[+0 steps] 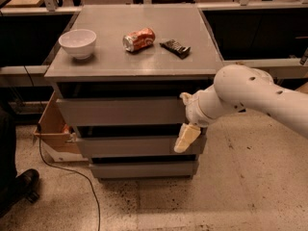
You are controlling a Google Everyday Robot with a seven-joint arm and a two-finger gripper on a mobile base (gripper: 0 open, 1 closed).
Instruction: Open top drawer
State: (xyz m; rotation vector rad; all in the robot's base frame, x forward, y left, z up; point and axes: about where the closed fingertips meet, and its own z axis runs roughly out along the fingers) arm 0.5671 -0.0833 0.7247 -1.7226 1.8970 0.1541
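Observation:
The top drawer (120, 111) is the widest grey handleless front, just under the cabinet top (144, 64). It looks shut, with a dark gap above it. My gripper (187, 131) hangs at the end of the white arm (245, 93), in front of the drawer's right end. Its cream tip reaches down over the middle drawer (125, 146). I cannot tell whether it touches either front.
On the cabinet top stand a white bowl (77, 42), a tipped orange can (139, 39) and a dark snack bar (175, 47). The bottom drawer (144, 169) is lowest. A cardboard box (50, 129), a cable (72, 177) and a shoe (19, 184) lie at the left.

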